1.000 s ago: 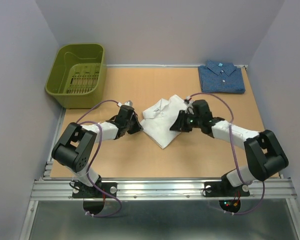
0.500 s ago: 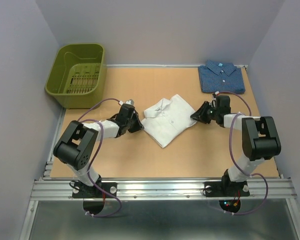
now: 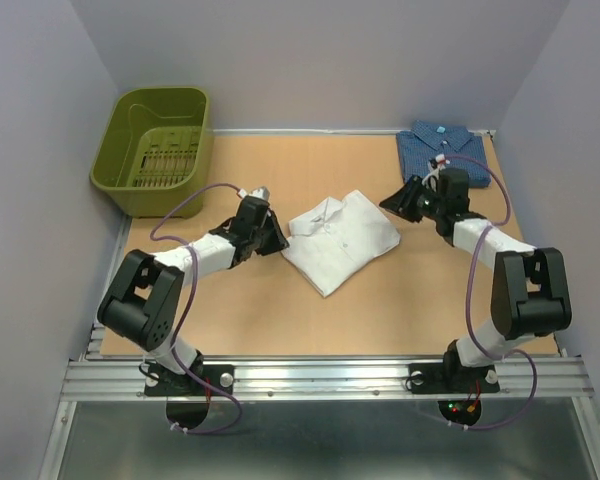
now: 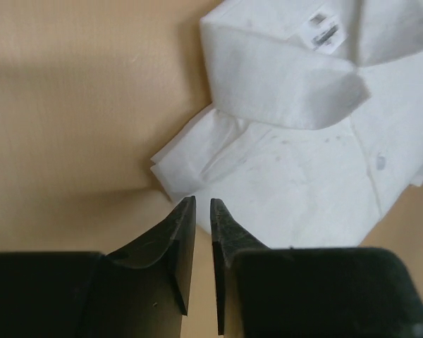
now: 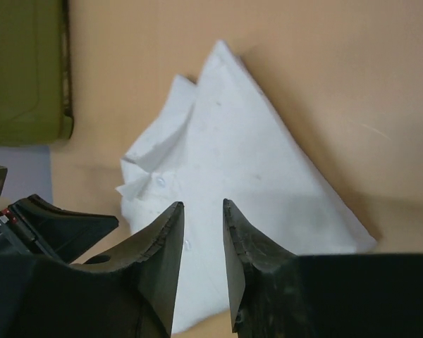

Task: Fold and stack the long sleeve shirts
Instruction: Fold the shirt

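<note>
In the last second the right end effector (image 5: 202, 207) has drawn back from the folded white shirt (image 3: 340, 240) at the middle of the desk (image 3: 280, 315), toward the dark blue shirt (image 3: 442, 156) folded in the far right corner. Its jaws are slightly parted and empty. The left end effector (image 4: 203, 205) has just loosened beside the white shirt's left edge and holds nothing, so the folding looks done and stacking remains.

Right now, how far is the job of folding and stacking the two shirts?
Done: the blue shirt lies folded at the far right corner, and the white shirt lies folded mid-table. In hand: nothing; the left gripper and the right gripper are slightly open and empty, either side of the white shirt. Remaining: the shirts lie apart, so one must go onto the other.
</note>
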Robot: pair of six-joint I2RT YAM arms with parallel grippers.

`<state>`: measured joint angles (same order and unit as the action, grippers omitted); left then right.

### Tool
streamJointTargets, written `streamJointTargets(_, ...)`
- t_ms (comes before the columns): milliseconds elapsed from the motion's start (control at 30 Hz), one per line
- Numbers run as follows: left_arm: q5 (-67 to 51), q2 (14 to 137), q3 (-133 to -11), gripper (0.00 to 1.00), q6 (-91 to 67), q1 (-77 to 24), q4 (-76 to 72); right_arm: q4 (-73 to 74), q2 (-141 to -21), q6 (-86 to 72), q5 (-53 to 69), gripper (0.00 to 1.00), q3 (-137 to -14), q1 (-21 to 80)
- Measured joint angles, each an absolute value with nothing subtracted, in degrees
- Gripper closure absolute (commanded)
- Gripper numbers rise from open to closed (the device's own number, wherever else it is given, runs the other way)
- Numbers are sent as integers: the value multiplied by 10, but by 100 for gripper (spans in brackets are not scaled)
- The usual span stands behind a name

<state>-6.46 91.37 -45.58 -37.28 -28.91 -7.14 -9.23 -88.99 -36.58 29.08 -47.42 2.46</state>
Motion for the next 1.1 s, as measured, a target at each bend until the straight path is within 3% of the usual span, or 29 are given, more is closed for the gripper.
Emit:
streamJointTargets(267, -50, 864, -576, 71, -348, -299, -63, -99, -1003, -359, 310, 66, -672, 114)
streamJointTargets(500, -48, 979, -653, 75, -332, -334, -78, -99, -1138, -356, 329, 66, -770, 156)
streamJointTargets(667, -49, 1048, -649, 79, -333, -368, -59, -91, -1184, -345, 351, 66, -771, 164)
streamJointTargets(1100, -43, 1060, -615, 82, -341, -376, -59, -93, -1150, -292, 344, 66, -663, 166)
